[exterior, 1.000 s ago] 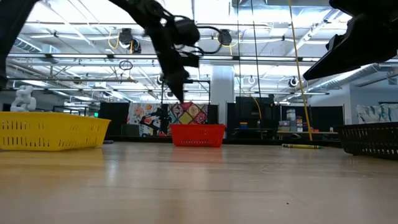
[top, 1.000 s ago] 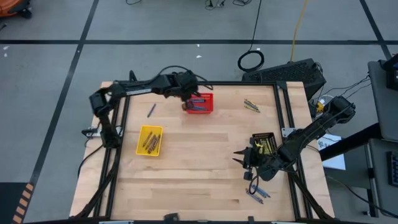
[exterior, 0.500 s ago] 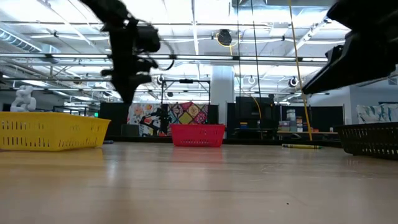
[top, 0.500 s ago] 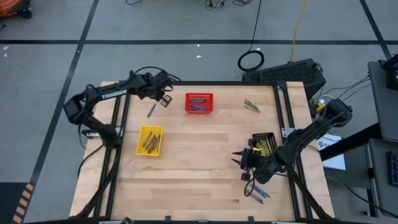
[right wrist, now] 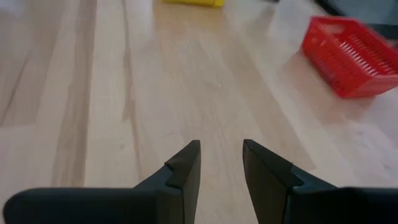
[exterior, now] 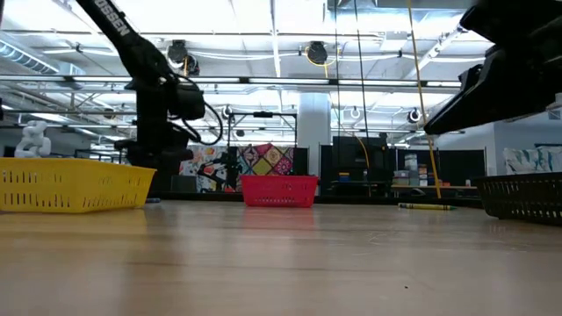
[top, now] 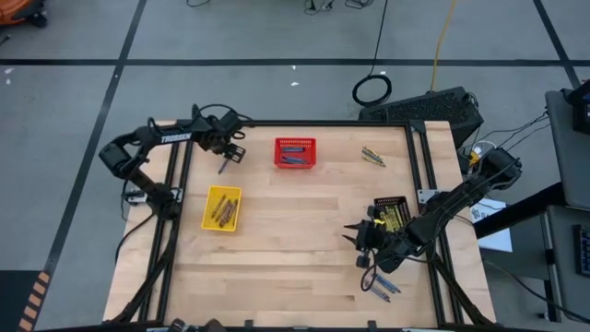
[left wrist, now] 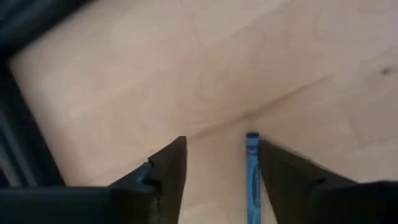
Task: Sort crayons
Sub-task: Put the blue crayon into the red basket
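A pale wooden tabletop (top: 295,249) in a black frame is set on a grey floor marked with dark tape lines; a hall with ceiling lights and pipework is seen beyond it in the low view.

Left gripper (top: 228,158): held low near the far left corner of the tabletop, fingers (left wrist: 166,171) spread apart, nothing grasped. 1 blue crayon (left wrist: 252,177) is seen lying flat on the wood between the 2 fingers, closer to 1 of them; contact cannot be told.

Right gripper (top: 356,235): held over the right half of the tabletop toward the near edge, jaws slightly parted, nothing between them in its wrist view.

Red basket (top: 295,153): by the far edge, near the middle; crayons are held inside.

Yellow basket (top: 222,208): toward the left edge, brownish crayons inside.

Black basket (top: 391,214): by the right edge, just beside the right arm, yellow-green crayons inside.

Loose crayons (top: 372,156): a small yellow-green group near the far right corner. A further blue group (top: 383,289) lies near the near right corner.
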